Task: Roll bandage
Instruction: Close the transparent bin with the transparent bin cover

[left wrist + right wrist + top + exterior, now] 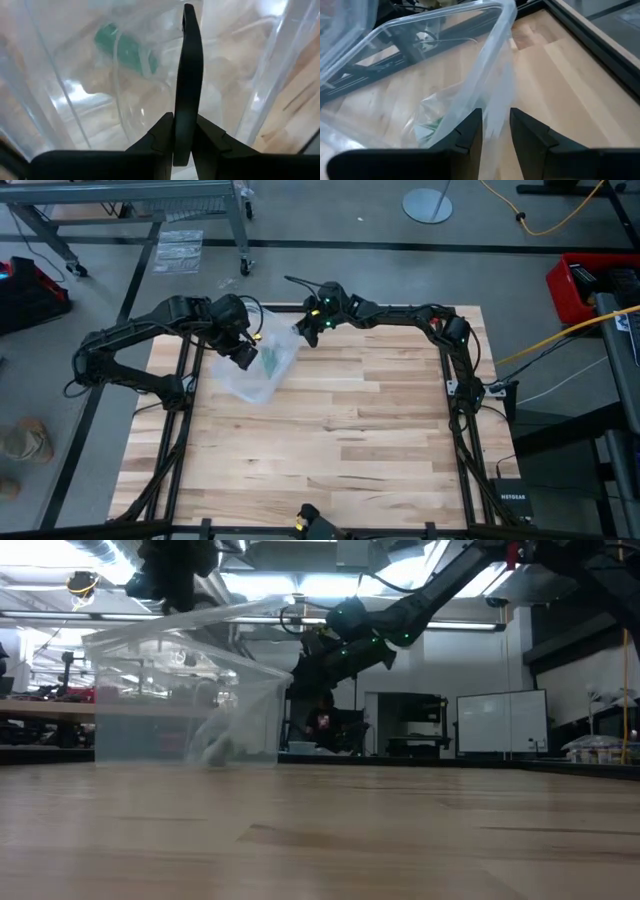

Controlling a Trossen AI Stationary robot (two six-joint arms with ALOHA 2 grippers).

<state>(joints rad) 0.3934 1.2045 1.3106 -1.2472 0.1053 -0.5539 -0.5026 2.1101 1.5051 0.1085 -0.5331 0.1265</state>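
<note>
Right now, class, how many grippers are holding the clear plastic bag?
0. The left gripper holds a thin black object over the clear plastic bin; the right gripper is at the bin's rim, with the bandage inside.

From my station I see a clear plastic bin [255,370] at the far left part of the wooden table [330,440], its top open, its lower part resting on the planks. In the low view the bin [185,700] stands straight-sided on the tabletop [320,830]. Beyond the table I see grey floor with a round metal base [428,205], a yellow cable [555,220] curling past it, and a red crate [590,285] at the right edge. A metal frame on casters [150,200] stands at the far left. A small black box [512,498] sits near the table's right corner. A whiteboard [500,720] shows in the room behind.
</note>
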